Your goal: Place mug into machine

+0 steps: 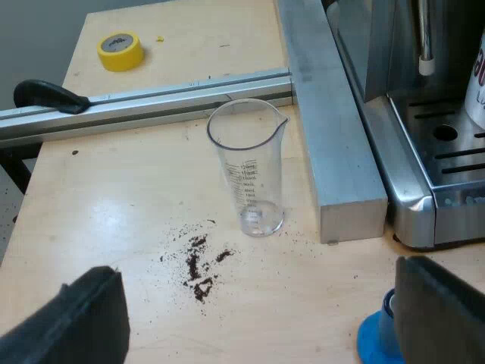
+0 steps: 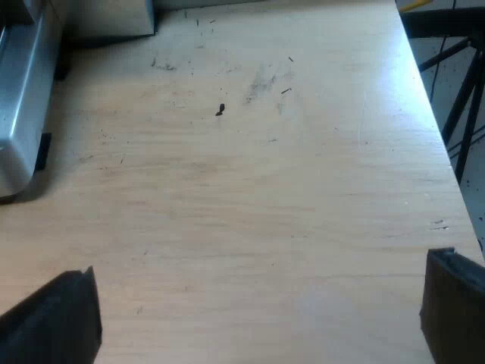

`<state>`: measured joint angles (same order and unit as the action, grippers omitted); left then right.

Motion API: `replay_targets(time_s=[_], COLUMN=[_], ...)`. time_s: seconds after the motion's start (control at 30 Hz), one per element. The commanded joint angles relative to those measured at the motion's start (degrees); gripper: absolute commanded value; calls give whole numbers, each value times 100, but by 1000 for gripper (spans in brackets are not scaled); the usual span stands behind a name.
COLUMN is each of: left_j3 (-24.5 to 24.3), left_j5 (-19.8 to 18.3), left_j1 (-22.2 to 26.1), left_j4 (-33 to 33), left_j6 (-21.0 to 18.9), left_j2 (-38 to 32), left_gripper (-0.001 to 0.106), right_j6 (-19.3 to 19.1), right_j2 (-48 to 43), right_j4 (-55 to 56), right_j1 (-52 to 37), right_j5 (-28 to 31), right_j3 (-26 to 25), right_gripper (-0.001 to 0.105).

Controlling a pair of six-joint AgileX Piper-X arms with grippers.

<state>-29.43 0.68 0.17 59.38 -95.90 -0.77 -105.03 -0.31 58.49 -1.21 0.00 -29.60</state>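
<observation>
A white mug (image 1: pixel 477 87) with red print stands on the espresso machine's slotted drip tray (image 1: pixel 447 155), and just its edge shows. My left gripper (image 1: pixel 258 326) hangs open over the wooden table, nothing between its fingers (image 1: pixel 76 322). A clear measuring glass (image 1: pixel 251 171) stands upright ahead of it, beside spilled coffee grounds (image 1: pixel 198 265). A blue tamper (image 1: pixel 373 341) sits close against one left finger. My right gripper (image 2: pixel 254 318) is open above bare table, a corner of the machine (image 2: pixel 21 98) some way ahead of it.
A thick aluminium bar (image 1: pixel 333 129) lies between the glass and the machine, joined by a thinner rail (image 1: pixel 151 102). A yellow tape roll (image 1: pixel 120 51) and a black clamp handle (image 1: pixel 45 95) lie beyond the rail. A steam wand (image 1: pixel 427 42) hangs over the tray.
</observation>
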Motion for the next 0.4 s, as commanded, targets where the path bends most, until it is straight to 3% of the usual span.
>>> replay_targets(time_s=[0.03, 0.23, 0.4], left_j3=[-15, -15, -15], left_j5=[-19, -23, -23], left_j1=[-46, -606, -615], left_j4=[-85, -85, -85], left_j6=[-20, -20, -20], left_j2=[-791, -791, -791], left_gripper=[73, 73, 73], right_j6=[-9, -9, -9], right_j2=[-230, -230, -230], right_j4=[-15, -15, -15], right_j1=[-14, -14, -14], right_j5=[0, 0, 0], right_j3=[-28, -28, -28], right_gripper=[86, 86, 86])
